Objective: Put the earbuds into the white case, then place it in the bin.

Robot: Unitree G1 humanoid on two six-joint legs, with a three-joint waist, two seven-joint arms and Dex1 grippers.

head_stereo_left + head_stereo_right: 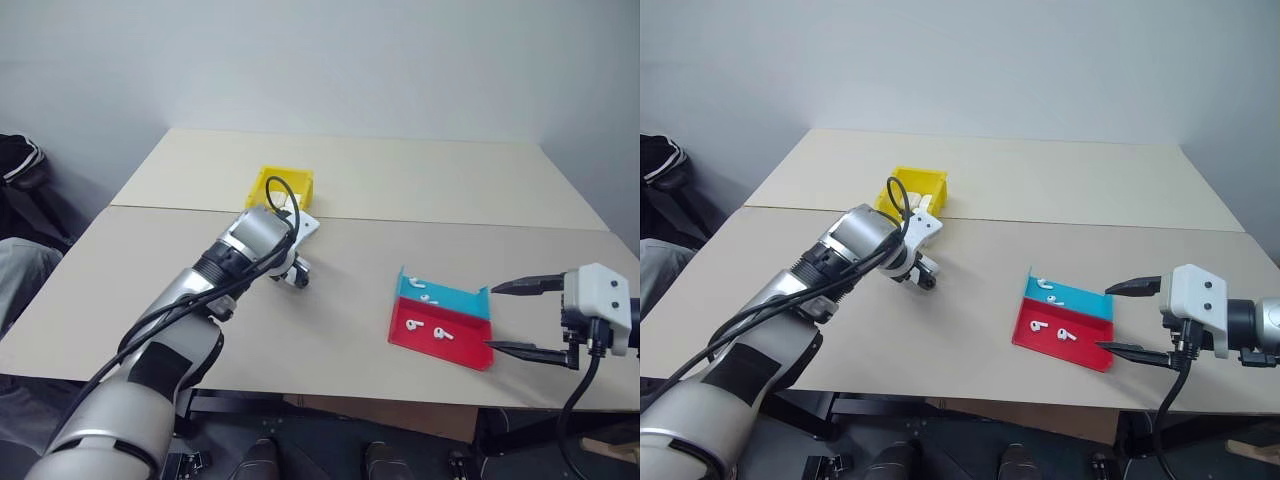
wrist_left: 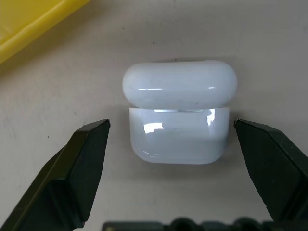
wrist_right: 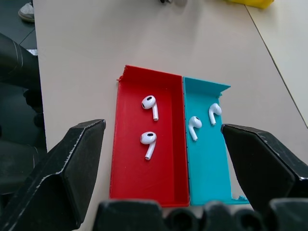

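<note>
The white case (image 2: pixel 179 111) seemingly bears no legible marking.

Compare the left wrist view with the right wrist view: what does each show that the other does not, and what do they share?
Left wrist view alone: the white case lying on the table, lid open, between the open fingers of the left gripper.

Right wrist view alone: four earbuds, two in the red half and two in the teal half of the tray, ahead of the open right gripper.

Both: the beige table and part of the yellow bin.
</note>
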